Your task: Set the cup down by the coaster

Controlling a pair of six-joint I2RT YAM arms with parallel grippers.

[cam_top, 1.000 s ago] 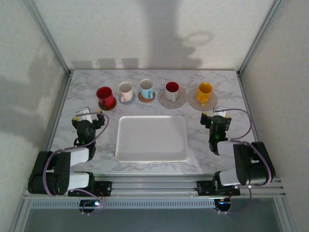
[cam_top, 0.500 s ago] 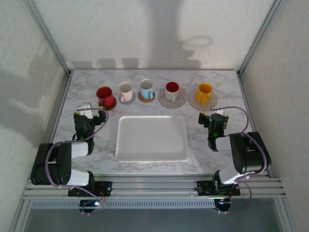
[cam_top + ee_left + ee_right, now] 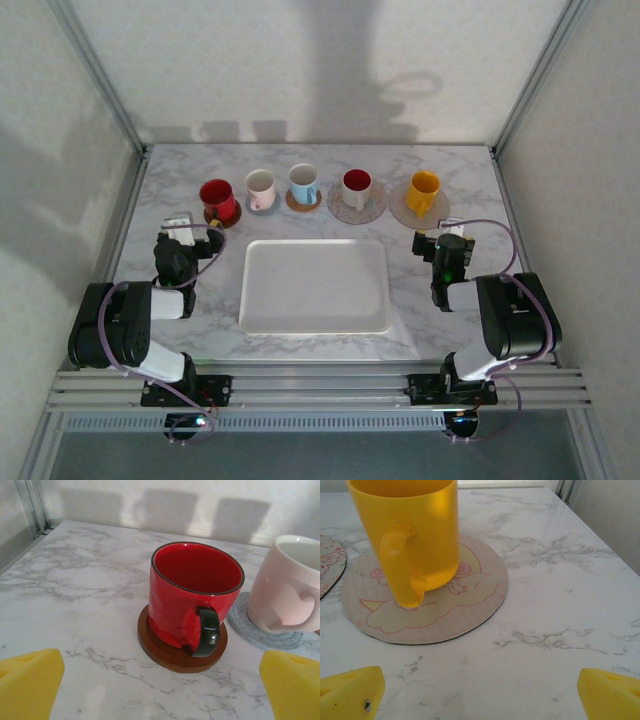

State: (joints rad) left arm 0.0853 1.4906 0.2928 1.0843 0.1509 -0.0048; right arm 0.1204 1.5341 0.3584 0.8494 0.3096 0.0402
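Observation:
Five cups stand in a row at the back of the table, each on a coaster. The red cup (image 3: 217,198) (image 3: 192,597) rests on a brown wooden coaster (image 3: 175,652), its dark handle facing my left gripper (image 3: 181,238) (image 3: 160,690), which is open and empty just in front of it. Next to it the pink cup (image 3: 260,187) (image 3: 287,587) sits on a grey coaster (image 3: 260,632). The yellow cup (image 3: 423,190) (image 3: 412,535) stands on a round printed coaster (image 3: 427,605). My right gripper (image 3: 446,243) (image 3: 480,690) is open and empty a little in front of that coaster.
A white tray (image 3: 315,286) lies mid-table between the arms. A light blue cup (image 3: 304,182) and a white cup with a red inside (image 3: 356,187) on a patterned coaster stand between the pink and yellow ones. Metal frame posts and walls border the table.
The left gripper has edged slightly toward the cups and the right gripper has barely moved. No cup has moved.

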